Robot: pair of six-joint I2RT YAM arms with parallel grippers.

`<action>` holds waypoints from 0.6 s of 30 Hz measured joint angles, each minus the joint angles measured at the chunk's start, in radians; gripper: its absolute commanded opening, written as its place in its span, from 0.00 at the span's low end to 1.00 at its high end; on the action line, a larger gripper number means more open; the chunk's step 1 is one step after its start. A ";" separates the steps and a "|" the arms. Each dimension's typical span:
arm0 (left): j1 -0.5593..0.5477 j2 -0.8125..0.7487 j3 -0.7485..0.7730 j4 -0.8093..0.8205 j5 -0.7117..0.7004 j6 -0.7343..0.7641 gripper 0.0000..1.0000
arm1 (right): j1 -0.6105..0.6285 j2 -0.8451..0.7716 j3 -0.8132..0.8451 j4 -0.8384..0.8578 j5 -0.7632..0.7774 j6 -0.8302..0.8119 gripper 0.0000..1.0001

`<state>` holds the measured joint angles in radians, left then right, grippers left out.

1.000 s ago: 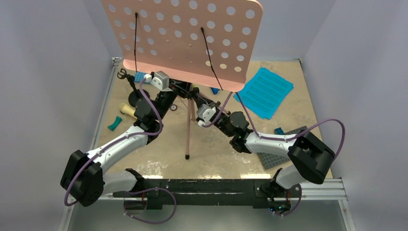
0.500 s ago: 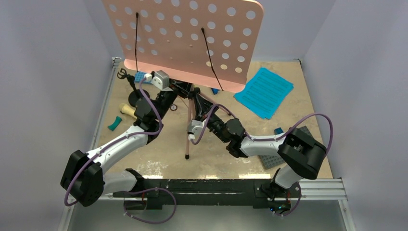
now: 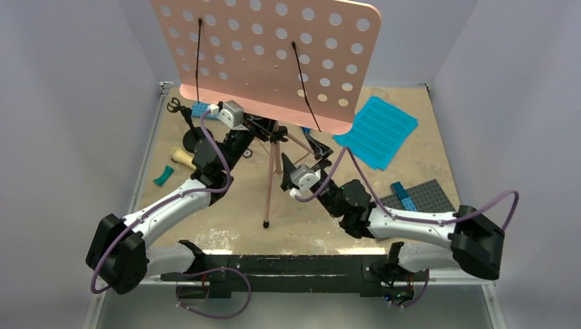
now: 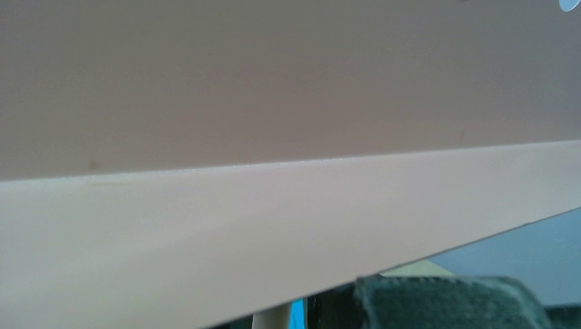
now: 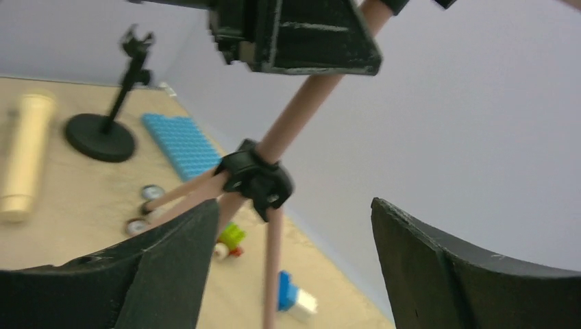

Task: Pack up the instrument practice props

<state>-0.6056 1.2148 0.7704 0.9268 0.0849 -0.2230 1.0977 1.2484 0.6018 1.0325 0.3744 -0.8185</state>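
The pink music stand stands mid-table on its tripod legs [image 3: 270, 185], and its hole-dotted board [image 3: 274, 62] fills the left wrist view [image 4: 274, 103]. My left gripper [image 3: 264, 130] sits under the board, shut on the stand's pole; one dark pad [image 4: 445, 301] shows. My right gripper [image 3: 301, 156] is open beside the tripod, holding nothing. The black tripod hub [image 5: 257, 181] lies just beyond its fingers. Cyan sheet music [image 3: 377, 130] lies at the back right. At the left are the cream microphone [image 3: 182, 157] [image 5: 24, 157] and the black mic stand [image 5: 103, 133].
A blue baseplate [image 3: 200, 110] lies at the back left. A grey baseplate [image 3: 428, 195] with a blue brick [image 3: 403, 195] lies partly under my right arm. A teal piece [image 3: 163, 176] is at the left edge. Small bricks [image 5: 231, 235] lie under the tripod. Walls enclose three sides.
My right gripper has opened and let go of the tripod leg, and its arm has moved slightly to the right. The board has shifted slightly right. The left arm has stayed put.
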 measured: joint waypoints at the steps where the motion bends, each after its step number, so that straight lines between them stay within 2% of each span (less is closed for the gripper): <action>1: 0.000 0.000 0.000 -0.002 0.000 0.000 0.00 | 0.019 -0.033 -0.008 -0.040 0.006 0.041 0.86; 4: 0.000 0.000 0.000 -0.002 -0.002 0.001 0.00 | 0.062 -0.127 -0.019 -0.229 0.011 0.243 0.86; 8: -0.001 -0.001 0.001 -0.003 -0.002 0.001 0.00 | 0.069 -0.198 -0.019 -0.504 0.018 0.628 0.88; 12: -0.001 -0.005 0.002 -0.012 -0.001 0.000 0.00 | 0.046 -0.212 -0.039 -0.638 -0.013 0.922 0.90; 17: -0.003 -0.015 0.003 -0.029 0.002 0.000 0.00 | -0.136 -0.257 -0.099 -0.670 -0.244 1.300 0.87; 18: -0.004 -0.019 0.003 -0.032 0.005 0.000 0.00 | -0.248 -0.266 -0.122 -0.649 -0.303 1.385 0.87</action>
<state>-0.6098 1.1961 0.7731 0.8944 0.0898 -0.2226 0.8497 0.9821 0.4797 0.3836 0.0719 0.5663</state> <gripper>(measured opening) 0.290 0.881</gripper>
